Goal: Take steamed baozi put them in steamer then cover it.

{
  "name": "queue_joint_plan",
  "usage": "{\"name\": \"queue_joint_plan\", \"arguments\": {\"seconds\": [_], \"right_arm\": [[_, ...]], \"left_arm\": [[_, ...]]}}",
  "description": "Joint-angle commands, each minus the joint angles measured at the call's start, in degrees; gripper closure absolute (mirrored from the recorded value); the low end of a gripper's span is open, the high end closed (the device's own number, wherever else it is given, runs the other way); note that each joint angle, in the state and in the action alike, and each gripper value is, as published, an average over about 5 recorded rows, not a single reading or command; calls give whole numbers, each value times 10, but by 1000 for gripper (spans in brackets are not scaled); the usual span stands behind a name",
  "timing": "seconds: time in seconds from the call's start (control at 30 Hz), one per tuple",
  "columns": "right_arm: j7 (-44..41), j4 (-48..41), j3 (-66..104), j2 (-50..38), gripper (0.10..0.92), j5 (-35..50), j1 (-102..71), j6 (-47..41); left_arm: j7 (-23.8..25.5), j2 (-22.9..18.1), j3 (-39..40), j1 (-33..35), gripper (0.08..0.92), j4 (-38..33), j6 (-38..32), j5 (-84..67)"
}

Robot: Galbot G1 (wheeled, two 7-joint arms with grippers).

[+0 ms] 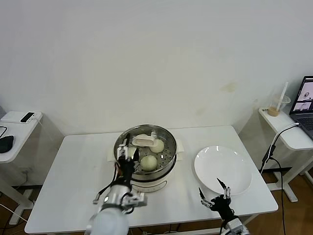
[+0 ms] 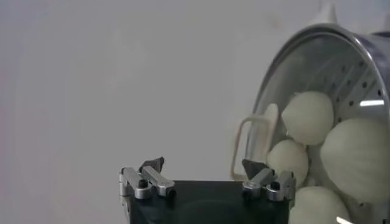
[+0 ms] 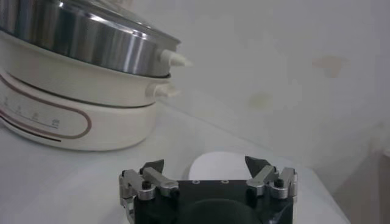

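The steel steamer [image 1: 166,166] stands on its white base mid-table. The clear cover with its cream handle [image 1: 143,141] appears to rest on it. Through the glass I see white baozi [image 1: 148,162], and the left wrist view shows several of these baozi [image 2: 308,117] beside the looped handle [image 2: 253,146]. My left gripper [image 1: 128,151] hovers at the steamer's left rim, open and holding nothing [image 2: 203,165], a little off the handle. My right gripper [image 1: 211,188] hangs open and empty [image 3: 205,163] over the near edge of the plate.
A bare white plate [image 1: 222,169] lies right of the steamer. A side table at right carries a laptop [image 1: 305,105] and a drink cup [image 1: 279,105], and a cable [image 1: 271,147] hangs below. A second side table [image 1: 19,117] sits at left.
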Motion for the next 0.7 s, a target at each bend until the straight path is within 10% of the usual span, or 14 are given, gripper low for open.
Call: {"name": "queue_joint_plan", "arguments": {"seconds": [0.03, 0.7], "right_arm": [[1, 8, 4, -29, 203, 38, -13, 2], [-8, 39, 15, -37, 203, 100, -32, -32]], "left_arm": [[-217, 0, -191, 216, 177, -49, -293, -563], [-180, -55, -263, 343, 177, -9, -301, -817]]}}
